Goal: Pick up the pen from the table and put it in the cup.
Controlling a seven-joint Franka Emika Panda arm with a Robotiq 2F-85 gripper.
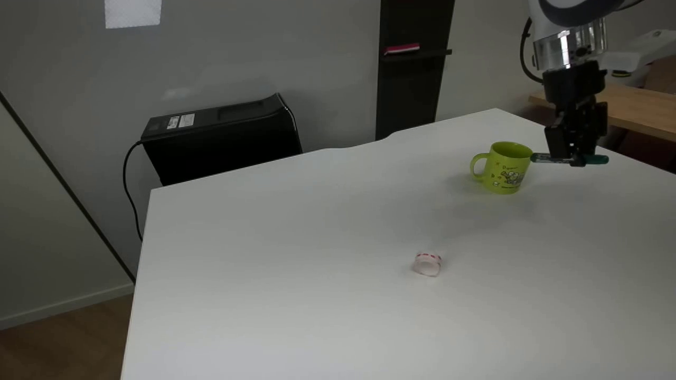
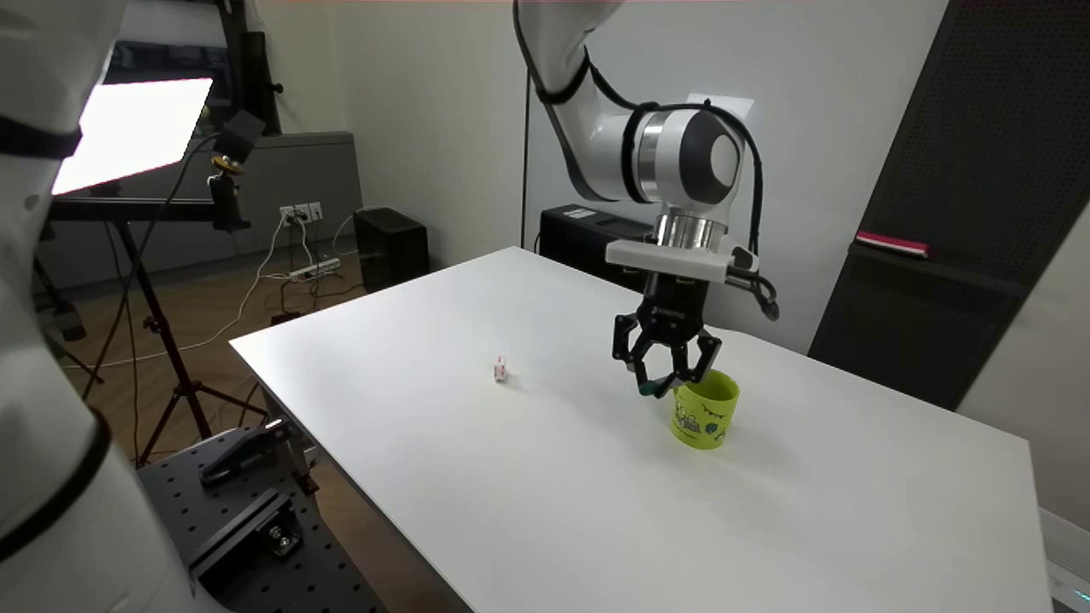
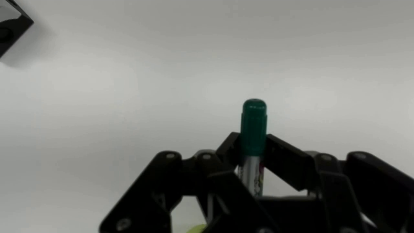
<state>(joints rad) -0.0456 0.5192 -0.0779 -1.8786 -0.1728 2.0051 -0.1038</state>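
Note:
The pen is a slim marker with a green cap and a pale printed barrel. My gripper [image 1: 577,160] [image 2: 664,388] [image 3: 253,145] is shut on the pen [image 1: 550,158] [image 3: 254,126] near its cap, and holds it roughly level above the white table [image 1: 296,264]. The green cap [image 2: 649,388] also shows in an exterior view. The yellow-green cup [image 1: 504,169] [image 2: 703,415] stands upright on the table with its handle to one side. The gripper is beside and above the cup. I cannot tell whether the pen's pale end touches the rim. A sliver of the cup [image 3: 196,229] shows in the wrist view.
A small clear pinkish ring [image 1: 426,264] [image 2: 500,369] lies on the table. A black box [image 1: 222,137] stands behind the far edge. A light wooden table [image 1: 641,108] is behind the gripper. A dark boxy corner [image 3: 14,32] shows in the wrist view.

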